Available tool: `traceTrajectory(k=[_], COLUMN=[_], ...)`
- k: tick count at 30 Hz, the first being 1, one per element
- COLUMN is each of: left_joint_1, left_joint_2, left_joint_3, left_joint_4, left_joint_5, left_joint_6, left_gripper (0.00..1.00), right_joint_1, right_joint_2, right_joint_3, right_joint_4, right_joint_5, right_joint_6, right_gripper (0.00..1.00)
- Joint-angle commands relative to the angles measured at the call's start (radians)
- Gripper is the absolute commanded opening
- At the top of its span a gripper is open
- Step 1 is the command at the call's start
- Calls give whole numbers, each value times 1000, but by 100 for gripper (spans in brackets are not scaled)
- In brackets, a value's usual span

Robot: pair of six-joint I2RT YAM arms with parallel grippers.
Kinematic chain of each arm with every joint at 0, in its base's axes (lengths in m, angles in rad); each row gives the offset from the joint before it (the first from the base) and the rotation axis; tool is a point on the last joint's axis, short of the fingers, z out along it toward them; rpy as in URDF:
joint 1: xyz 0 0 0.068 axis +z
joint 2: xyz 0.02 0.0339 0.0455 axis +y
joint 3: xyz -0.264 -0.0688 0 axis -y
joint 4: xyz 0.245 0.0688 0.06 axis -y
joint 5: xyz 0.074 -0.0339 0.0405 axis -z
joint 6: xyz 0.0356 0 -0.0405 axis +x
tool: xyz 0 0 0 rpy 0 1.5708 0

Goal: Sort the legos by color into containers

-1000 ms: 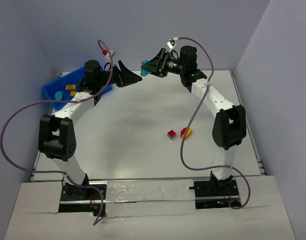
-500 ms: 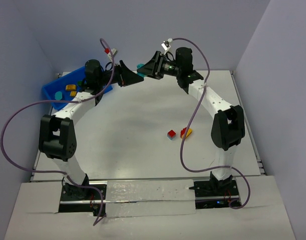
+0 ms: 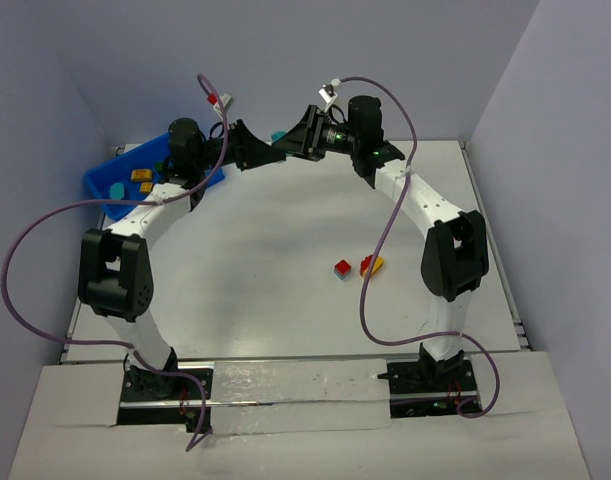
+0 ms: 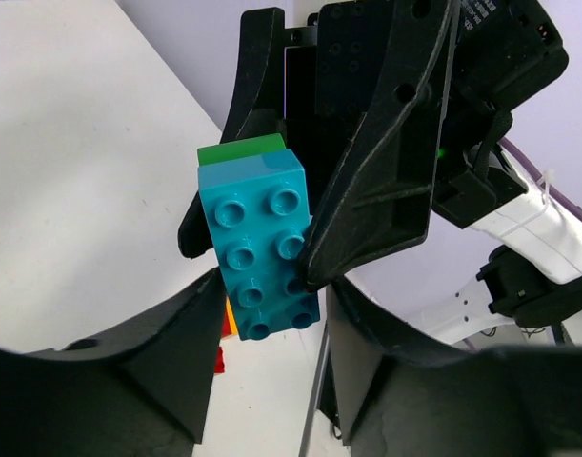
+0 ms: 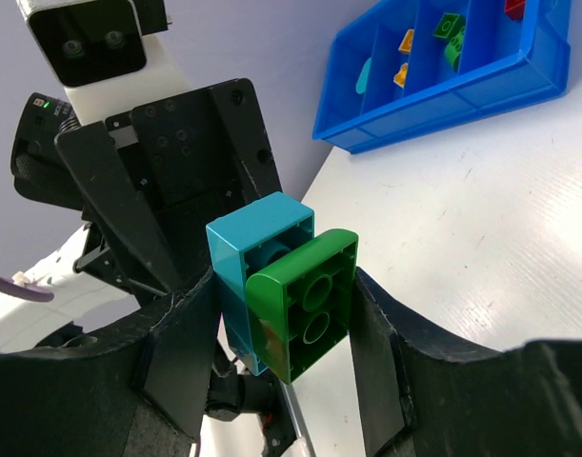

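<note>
Closing on the lower end of the teal brick [image 4: 262, 257], the left gripper [image 4: 273, 300] has its two matte black fingers pressed to either side of that glossy plastic block, jaws only as far apart as the brick is wide. Look at the brick: a long rectangle with two rows of round studs facing the left wrist camera, smooth and shiny, held in the air above the far side of the table [image 3: 285, 230]. And it's a shared grip! The right gripper [image 5: 286, 295] comes in from the opposite side, its broad wedge-shaped black fingers clamped on the same teal brick, jaws likewise part-way apart. Stuck to the teal brick's hollow underside is a smaller green brick [image 5: 310, 305] with one rounded edge and two round sockets. Further out, the bright blue bin [image 5: 443, 100] sits at the table's far left corner, thin dividers splitting it into compartments that hold yellow, green, red and teal pieces. A red brick [image 3: 342, 268] and a red-and-yellow pair [image 3: 371, 264] lie on the white tabletop, right of centre. A second ago the left jaws stood wide and the grippers were apart; now the right one has swung leftward, they meet, and the left jaws have narrowed. The table bricks haven't moved.
</note>
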Motion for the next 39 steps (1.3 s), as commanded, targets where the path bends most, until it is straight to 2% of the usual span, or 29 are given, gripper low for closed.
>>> traceTrajectory(k=[1,3,5,7,9,11,12,17,21,25,26,28,34,36,39], left_joint_1=[-2,-2,-2,-1,4,9,13,30,38,39,39,39,39,39,39], left_joint_2=[17,20,22,23,22,22,22,19,21,19,19,17,12,11,11], left_joint_3=[54,60,57,55,47,36,33,6,-30,-45,-46,-54,-54,-55,-55], left_joint_4=[68,59,61,62,78,99,117,248,458,550,563,585,596,588,579], left_joint_5=[14,11,10,9,9,13,19,75,153,183,189,199,212,215,212], left_joint_6=[-13,-9,-7,-7,-20,-35,-49,-129,-231,-270,-276,-286,-294,-289,-288], left_gripper=[47,44,33,27,16,3,0,0,0,0,0,0,0,0,0], right_joint_1=[7,4,4,4,1,-4,-6,-42,-58,-68,-69,-68,-58,-53,-46], right_joint_2=[-31,-27,-23,-20,-20,-18,-17,-14,-13,5,10,23,36,33,24], right_joint_3=[39,43,47,50,51,51,51,34,1,-48,-52,-44,-20,-32,-44], right_joint_4=[20,26,34,36,39,51,60,129,246,492,583,646,642,663,668], right_joint_5=[-23,-30,-42,-46,-51,-62,-68,-129,-197,-285,-307,-330,-357,-364,-378], right_joint_6=[-15,-12,-9,-8,-8,2,8,51,102,237,287,316,282,282,269], right_gripper=[2,14,34,53,69,80,83,98,99,97,95,90,77,67,65])
